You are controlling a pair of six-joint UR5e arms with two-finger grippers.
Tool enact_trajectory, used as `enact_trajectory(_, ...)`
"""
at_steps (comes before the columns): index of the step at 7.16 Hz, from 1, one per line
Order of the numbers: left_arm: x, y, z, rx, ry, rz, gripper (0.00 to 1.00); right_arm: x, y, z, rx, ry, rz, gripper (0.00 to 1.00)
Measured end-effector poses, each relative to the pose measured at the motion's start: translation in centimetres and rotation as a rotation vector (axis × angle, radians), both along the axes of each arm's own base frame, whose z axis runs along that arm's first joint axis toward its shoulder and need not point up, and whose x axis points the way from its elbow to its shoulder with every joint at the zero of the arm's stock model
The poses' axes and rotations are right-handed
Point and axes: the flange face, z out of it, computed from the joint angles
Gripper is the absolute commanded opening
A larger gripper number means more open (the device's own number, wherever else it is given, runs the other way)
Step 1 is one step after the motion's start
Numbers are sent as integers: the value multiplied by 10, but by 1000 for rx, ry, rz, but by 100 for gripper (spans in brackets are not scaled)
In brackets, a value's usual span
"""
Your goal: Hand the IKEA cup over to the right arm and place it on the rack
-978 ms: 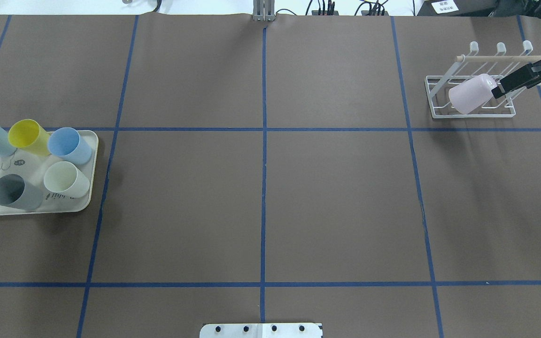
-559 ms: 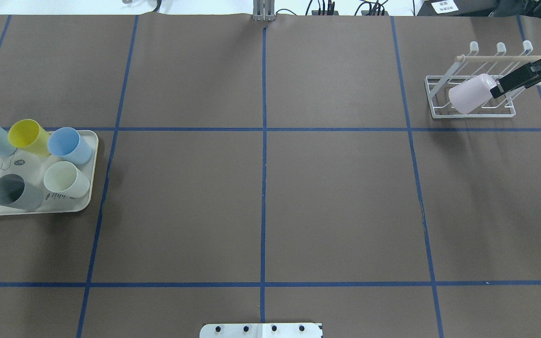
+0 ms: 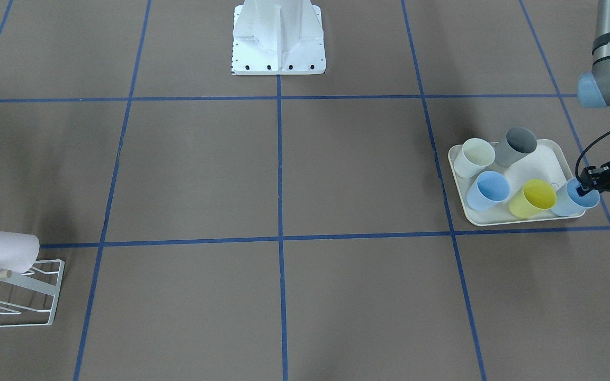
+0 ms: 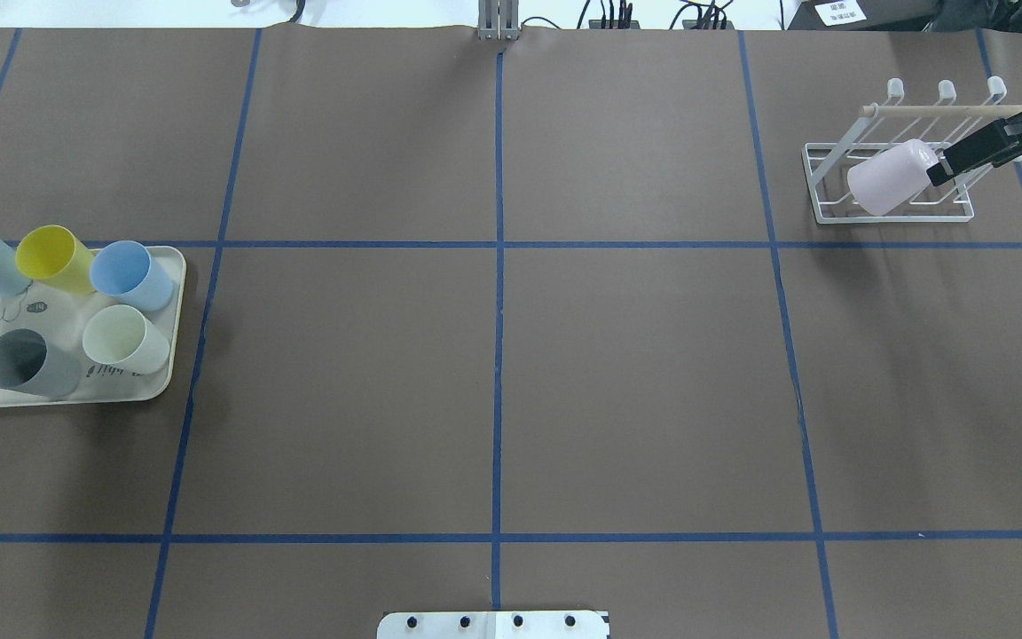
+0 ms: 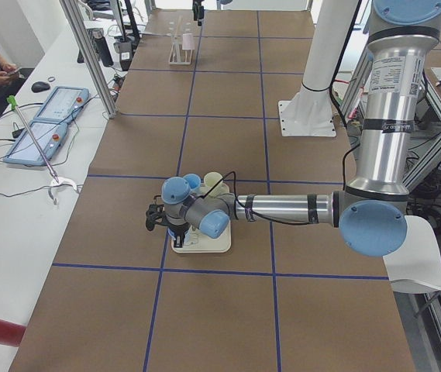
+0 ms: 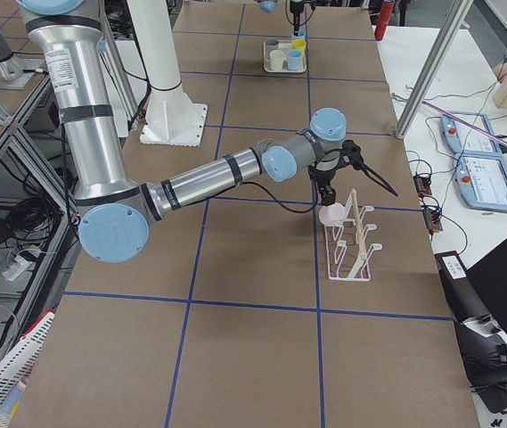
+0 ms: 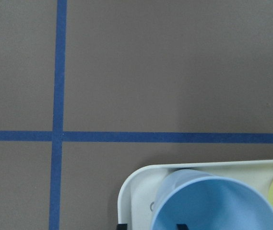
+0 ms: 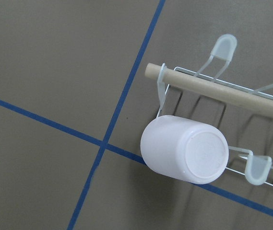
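Pink cup [image 4: 888, 177] lies tilted on the rack [image 4: 937, 111], far right of the desk [image 4: 635, 373]. Right claw [image 4: 941, 170] hangs off its base end, not touching; its fingers are wide apart.

Nothing here can be read for certain. The cream tray [image 4: 58, 401] carries small dark print, a white label [image 4: 839, 12] beyond the table's far edge bears black marks, and the left arm [image 5: 391, 74] and right arm [image 6: 61, 58] show lettering, all too small to make out.
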Motion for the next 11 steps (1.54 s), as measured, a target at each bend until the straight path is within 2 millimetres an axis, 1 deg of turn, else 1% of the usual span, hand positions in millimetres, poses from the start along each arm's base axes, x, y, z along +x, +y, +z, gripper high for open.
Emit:
enact_trajectory(1,1,2,-3,-10,34,16,0,0,0,0,0,1,0,99)
enact_trajectory(2,-5,1,-8,-13,68,21,0,0,0,0,-1,1,0,99)
enact_trajectory(3,-20,-2,-17,-1,92,2,0,-1,0,1,-3,1,2,99)
enact_trajectory(4,-40,-5,-32,20,109,-28,0,-1,0,-1,-11,-2,10,99)
enact_trajectory(5,-62,-7,-51,38,117,-66,0,-1,0,-5,-20,-9,21,99)
enact_trajectory(6,-79,-5,-77,45,121,-98,0,-1,2,-11,-32,-22,36,99)
enact_trajectory(7,-87,2,-105,43,125,-116,0,0,6,-22,-58,-45,59,99)
enact_trajectory(8,-88,12,-135,27,141,-148,0,0,11,-36,-87,-72,84,99)
enact_trajectory(10,-83,28,-194,-55,241,-227,0,-2,21,-60,-129,-118,118,99)
enact_trajectory(11,-72,34,-223,-96,290,-248,0,-4,27,-72,-153,-143,128,99)
